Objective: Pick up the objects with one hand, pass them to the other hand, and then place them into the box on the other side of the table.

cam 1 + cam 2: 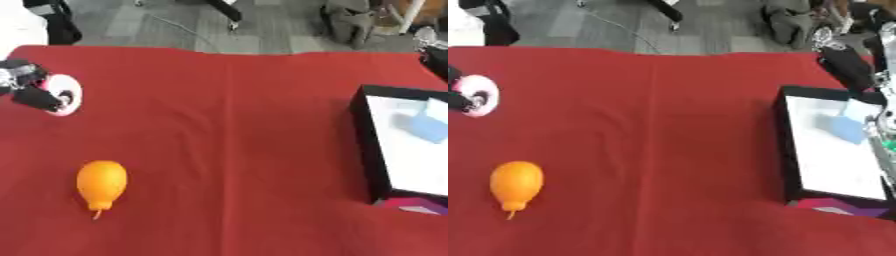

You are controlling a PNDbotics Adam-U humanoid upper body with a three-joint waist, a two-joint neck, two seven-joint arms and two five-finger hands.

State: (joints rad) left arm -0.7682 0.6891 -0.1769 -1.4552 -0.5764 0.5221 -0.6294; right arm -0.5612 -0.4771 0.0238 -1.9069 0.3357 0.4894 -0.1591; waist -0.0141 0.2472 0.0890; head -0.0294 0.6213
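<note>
A: Why is the black-walled box [369, 145] at the table's [227, 150] right edge?

B: It's the goal, on the far side from the pickup. A pale blue thing [427, 126] already lies inside.

A: And the orange pear-shaped object [101, 185]?

B: Untouched near the front-left corner.

A: The hands?

B: The left hand [28, 86], at the left edge, has its fingers curled on a pink-and-white round object [65, 95], likely for passing. The right hand [850, 65] is over the far-right corner; I cannot tell how open it is.

Left hand [31, 87] at the left edge, fingers curled; right arm [852, 65] at the far right edge
</note>
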